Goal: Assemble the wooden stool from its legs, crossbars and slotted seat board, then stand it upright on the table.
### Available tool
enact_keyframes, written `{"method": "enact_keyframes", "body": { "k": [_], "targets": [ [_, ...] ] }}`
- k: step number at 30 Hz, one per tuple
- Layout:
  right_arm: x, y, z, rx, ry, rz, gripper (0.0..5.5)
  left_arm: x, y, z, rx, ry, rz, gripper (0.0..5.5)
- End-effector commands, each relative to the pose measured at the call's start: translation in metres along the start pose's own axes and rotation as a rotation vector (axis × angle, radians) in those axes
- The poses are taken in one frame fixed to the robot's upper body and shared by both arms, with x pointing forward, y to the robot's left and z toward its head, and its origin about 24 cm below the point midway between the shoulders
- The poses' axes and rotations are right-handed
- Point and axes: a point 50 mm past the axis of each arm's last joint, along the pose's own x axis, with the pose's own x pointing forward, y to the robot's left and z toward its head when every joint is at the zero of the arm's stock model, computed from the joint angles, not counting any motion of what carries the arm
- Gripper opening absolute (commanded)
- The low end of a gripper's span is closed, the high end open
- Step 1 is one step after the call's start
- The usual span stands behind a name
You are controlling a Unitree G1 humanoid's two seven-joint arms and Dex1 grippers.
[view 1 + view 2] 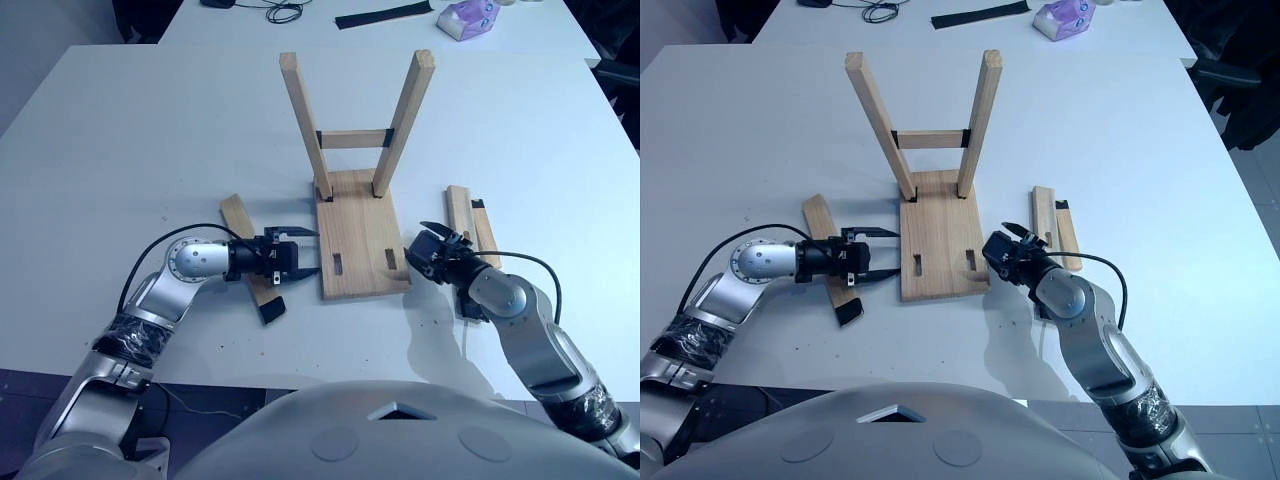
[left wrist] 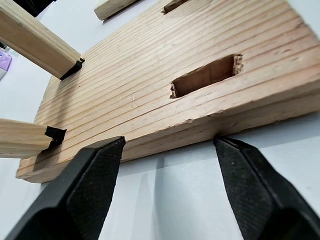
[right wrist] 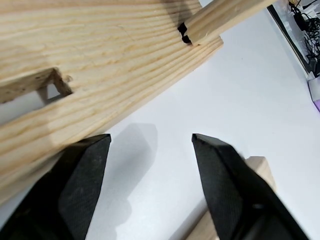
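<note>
Currently the left end effector [image 1: 315, 252], spread wide, points at the left edge of the seat board [image 1: 355, 235], its forearm over one loose leg [image 1: 236, 215], while the right end effector [image 1: 418, 243], also spread, angles in at the board's near right corner. The one grainy board lies flat on the white bench [image 1: 120, 150], with two square legs [image 1: 304, 125] [image 1: 404, 120] and one crossbar [image 1: 352, 139] standing in it, two slots [image 1: 338, 264] empty, and two sticks [image 1: 459, 210] [image 1: 484, 235] lying to its right.
</note>
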Motion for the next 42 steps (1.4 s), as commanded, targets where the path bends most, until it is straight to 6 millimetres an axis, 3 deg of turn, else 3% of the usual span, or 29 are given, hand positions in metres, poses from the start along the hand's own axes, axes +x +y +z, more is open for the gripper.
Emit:
{"method": "enact_keyframes", "body": {
  "k": [1,10,13,18,21,25,33,38,42],
  "targets": [
    [-0.001,0.006,0.01,0.003,-0.049,0.052,3.0,-0.006,0.024,0.014,-0.029,-0.104,0.13,3.32],
    [0.002,-0.003,0.008,0.013,-0.038,0.021,3.0,-0.048,0.084,0.045,-0.214,-0.322,0.351,3.32],
    [0.006,-0.006,0.01,0.011,-0.046,0.01,3.0,-0.052,0.105,0.058,-0.288,-0.407,0.429,3.32],
    [0.012,-0.007,0.014,0.002,-0.064,0.006,3.0,-0.054,0.169,0.077,-0.481,-0.491,0.731,3.32],
    [0.015,-0.005,0.018,0.0,-0.078,0.01,3.0,-0.055,0.19,0.092,-0.554,-0.528,0.771,3.32],
    [0.017,-0.004,0.019,0.004,-0.084,0.012,3.03,-0.059,0.209,0.112,-0.583,-0.559,0.766,2.69],
    [0.024,-0.002,0.024,0.013,-0.102,0.009,3.03,-0.03,0.254,0.124,-0.564,-0.438,0.791,2.66],
    [0.027,0.0,0.029,0.009,-0.117,0.018,3.03,-0.011,0.266,0.119,-0.599,-0.368,0.821,2.66],
    [0.027,0.001,0.029,0.009,-0.117,0.023,3.03,-0.013,0.272,0.119,-0.627,-0.368,0.847,2.66]
  ]
}}
